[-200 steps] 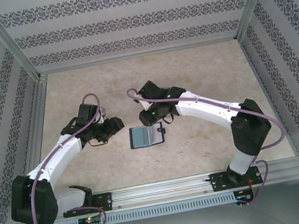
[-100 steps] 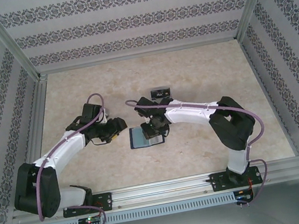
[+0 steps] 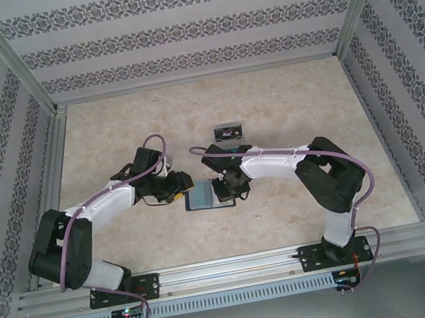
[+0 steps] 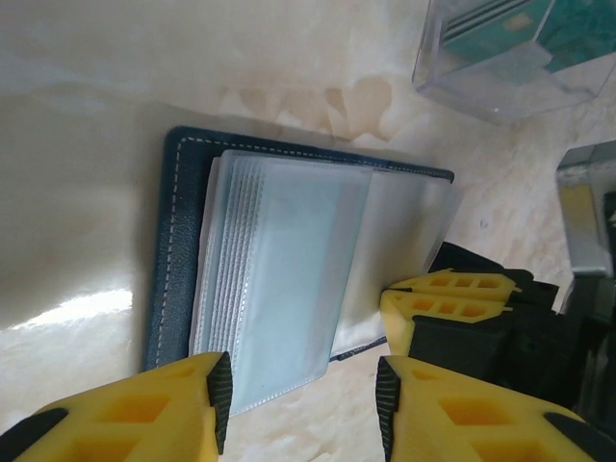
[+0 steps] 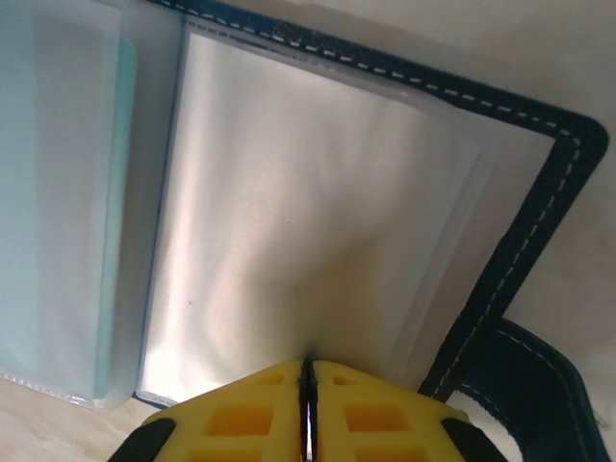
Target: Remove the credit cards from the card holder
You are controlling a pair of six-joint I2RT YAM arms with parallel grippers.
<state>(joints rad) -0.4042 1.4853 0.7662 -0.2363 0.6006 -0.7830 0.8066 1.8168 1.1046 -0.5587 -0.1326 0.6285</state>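
Note:
The slate-blue card holder point(image 3: 202, 196) lies open on the table between both grippers, its clear sleeves point(image 4: 279, 260) fanned up. A teal card's edge point(image 5: 123, 212) shows inside a left sleeve. My left gripper point(image 4: 303, 402) is open, its jaws straddling the near edge of the sleeve stack without touching. My right gripper point(image 5: 307, 371) is shut, its tips resting on the silvery right-hand pocket point(image 5: 318, 221); its yellow fingers point(image 4: 448, 298) show in the left wrist view. A clear plastic box with a dark, light-marked end stands behind the holder. Teal cards lie in it.
The holder's black clasp tab point(image 5: 525, 385) sticks out to the right of my right gripper. Patterned walls and metal posts point(image 3: 18, 69) enclose the marbled table point(image 3: 111, 135). The arms' rail point(image 3: 231, 268) runs along the near edge.
Both arms have moved in on the card holder. The right gripper came forward from the back, uncovering the plastic box's dark end, and closed down on the right pocket. The left jaws narrowed a little.

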